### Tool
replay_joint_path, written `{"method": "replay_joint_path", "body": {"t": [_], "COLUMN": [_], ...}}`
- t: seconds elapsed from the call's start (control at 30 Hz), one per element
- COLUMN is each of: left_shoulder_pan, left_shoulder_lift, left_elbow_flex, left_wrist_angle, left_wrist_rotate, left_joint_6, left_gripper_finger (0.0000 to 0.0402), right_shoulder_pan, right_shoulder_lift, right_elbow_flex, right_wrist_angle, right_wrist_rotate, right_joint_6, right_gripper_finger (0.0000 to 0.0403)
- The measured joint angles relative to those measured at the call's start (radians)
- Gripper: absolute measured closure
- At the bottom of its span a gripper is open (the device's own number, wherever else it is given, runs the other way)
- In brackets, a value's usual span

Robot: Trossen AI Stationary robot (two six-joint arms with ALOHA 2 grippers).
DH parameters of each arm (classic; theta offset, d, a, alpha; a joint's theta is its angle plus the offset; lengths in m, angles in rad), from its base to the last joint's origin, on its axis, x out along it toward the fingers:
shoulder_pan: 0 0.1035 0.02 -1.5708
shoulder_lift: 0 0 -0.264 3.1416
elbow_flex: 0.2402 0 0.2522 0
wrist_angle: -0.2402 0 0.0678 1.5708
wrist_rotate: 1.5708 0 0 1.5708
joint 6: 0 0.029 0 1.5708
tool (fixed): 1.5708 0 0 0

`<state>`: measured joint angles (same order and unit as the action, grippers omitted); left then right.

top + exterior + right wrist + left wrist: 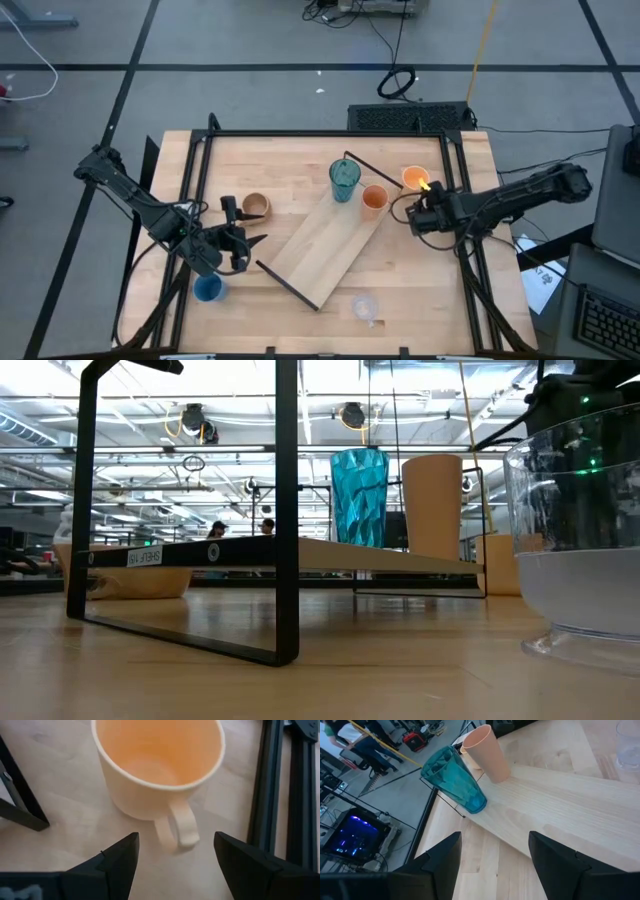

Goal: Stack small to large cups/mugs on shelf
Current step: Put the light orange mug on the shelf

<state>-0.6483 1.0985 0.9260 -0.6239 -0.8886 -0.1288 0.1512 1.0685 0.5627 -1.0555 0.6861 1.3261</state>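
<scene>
The right pincer (172, 852) stood wide open and empty; just beyond its tips an orange handled mug (159, 767) sat upright on the desk (60, 780), handle toward it; the left pincer (243, 250) waited open beside the shelf (330, 245).

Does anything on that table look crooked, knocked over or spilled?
The shelf sits diagonally on the table instead of square with its edges. Only the teal tumbler and an orange cup stand on it, at one end. Every cup in view is upright; nothing looks spilled or broken.
</scene>
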Motion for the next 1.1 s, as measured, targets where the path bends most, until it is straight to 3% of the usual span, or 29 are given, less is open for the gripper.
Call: {"method": "replay_joint_path", "body": {"t": [0.2, 0.57, 0.8, 1.1], "left_shoulder_pan": [0.0, 0.0, 0.0, 0.0], "left_shoulder_lift": [0.0, 0.0, 0.0, 0.0], "left_elbow_flex": [0.0, 0.0, 0.0, 0.0], "left_wrist_angle": [0.0, 0.0, 0.0, 0.0], "left_wrist_rotate": [0.0, 0.0, 0.0, 0.0], "left_joint_6": [0.003, 0.003, 0.002, 0.0], "left_gripper_finger": [0.0167, 0.0167, 0.0167, 0.0167], "right_shoulder_pan": [-0.054, -0.107, -0.106, -0.106], "right_shoulder_lift": [0.0, 0.0, 0.0, 0.0], "right_elbow_flex": [-0.006, -0.006, -0.006, -0.006], "right_wrist_angle": [0.046, 0.119, 0.143, 0.142], "right_wrist_rotate": [0.0, -0.016, -0.05, -0.06], "right_joint_6": [-0.086, -0.199, -0.214, -0.205], "right_gripper_finger": [0.0171, 0.0296, 0.035, 0.0349]}}
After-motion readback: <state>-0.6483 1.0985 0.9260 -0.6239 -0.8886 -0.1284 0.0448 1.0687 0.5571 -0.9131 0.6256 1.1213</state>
